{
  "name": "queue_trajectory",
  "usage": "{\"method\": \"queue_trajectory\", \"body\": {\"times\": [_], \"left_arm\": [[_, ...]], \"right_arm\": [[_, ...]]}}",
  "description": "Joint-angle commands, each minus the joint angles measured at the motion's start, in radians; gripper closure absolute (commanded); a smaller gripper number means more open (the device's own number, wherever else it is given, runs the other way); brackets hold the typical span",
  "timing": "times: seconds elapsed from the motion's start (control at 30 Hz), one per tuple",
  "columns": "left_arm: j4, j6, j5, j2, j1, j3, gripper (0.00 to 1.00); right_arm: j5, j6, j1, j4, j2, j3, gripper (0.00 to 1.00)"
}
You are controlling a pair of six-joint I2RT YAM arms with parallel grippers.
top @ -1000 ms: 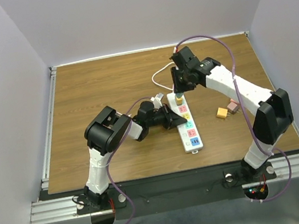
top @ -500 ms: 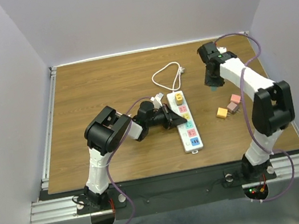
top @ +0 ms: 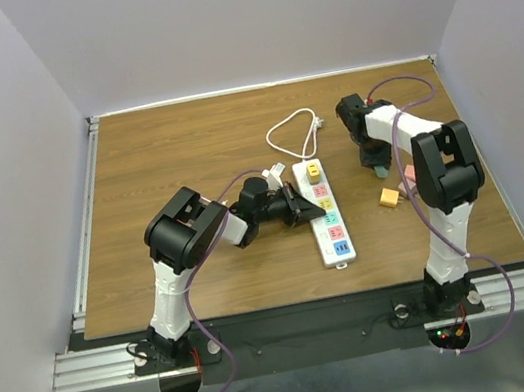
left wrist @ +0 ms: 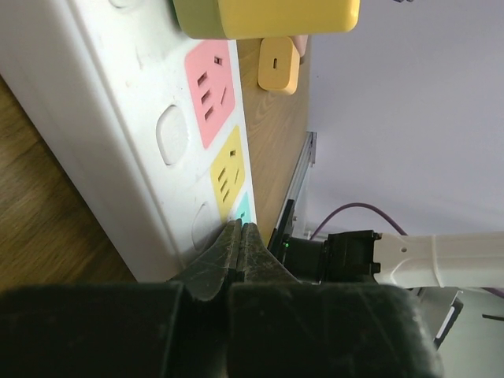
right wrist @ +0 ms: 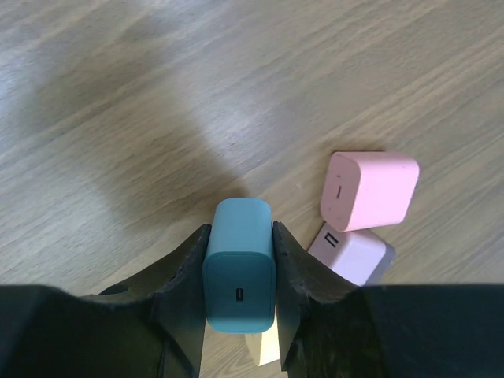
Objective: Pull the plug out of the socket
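The white power strip (top: 327, 217) lies in the middle of the table, its cord (top: 289, 132) looped behind it. A yellow plug (top: 311, 171) sits in its far outlet; it also shows in the left wrist view (left wrist: 268, 16). My left gripper (top: 301, 205) is shut and empty, its tips (left wrist: 240, 230) resting on top of the strip. My right gripper (top: 375, 165) is right of the strip, shut on a teal plug (right wrist: 239, 272) and holding it just above the wood.
Loose plugs lie right of the strip: a pink one (right wrist: 370, 189), a lilac one (right wrist: 350, 253) and an orange one (top: 389, 197), all close to the right gripper. The orange one also shows in the left wrist view (left wrist: 278, 64). Walls enclose the table.
My right gripper has left the strip's far end, carried the teal plug to the right, then come down beside the loose plugs. The left gripper has stayed on the strip.
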Motion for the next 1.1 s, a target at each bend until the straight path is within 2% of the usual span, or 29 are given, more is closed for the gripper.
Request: {"method": "queue_trajectory", "body": {"times": [0.0,0.03,0.1,0.2,0.3,0.33,0.4,0.5,0.67,0.93,1.07], "left_arm": [[-0.138,0.072,-0.028,0.001,0.0,-0.035,1.0],[-0.138,0.072,-0.023,0.001,0.0,-0.034,1.0],[-0.139,0.072,-0.02,0.002,-0.002,-0.028,1.0],[-0.138,0.07,-0.017,-0.001,-0.002,-0.02,1.0],[-0.139,0.075,-0.014,-0.008,-0.001,-0.009,1.0],[-0.138,0.076,-0.014,-0.01,-0.002,-0.003,1.0],[-0.141,0.081,-0.005,-0.008,-0.002,0.012,1.0],[-0.145,0.081,-0.002,0.005,-0.002,0.037,1.0],[-0.145,0.072,0.008,0.038,-0.002,0.055,1.0],[-0.116,0.055,0.014,0.052,0.001,0.046,1.0],[-0.109,0.052,0.014,0.056,0.003,0.041,1.0]], "right_arm": [[0.042,0.021,-0.009,-0.028,-0.047,0.023,0.66],[0.029,0.013,-0.009,-0.028,-0.066,0.023,0.48],[-0.004,-0.005,-0.009,-0.028,-0.081,0.029,0.31],[-0.053,-0.048,-0.009,-0.037,-0.113,0.04,0.23],[-0.202,-0.11,-0.002,-0.03,-0.172,0.072,0.17],[-0.313,-0.136,0.004,-0.004,-0.187,0.092,0.13],[-0.421,-0.186,0.042,0.006,-0.21,0.126,0.07],[-0.509,-0.205,0.088,0.009,-0.221,0.184,0.0],[-0.61,-0.225,0.154,0.041,-0.207,0.23,0.0],[-0.655,-0.242,0.188,0.078,-0.133,0.2,0.01],[-0.679,-0.246,0.191,0.096,-0.109,0.2,0.05]]}}
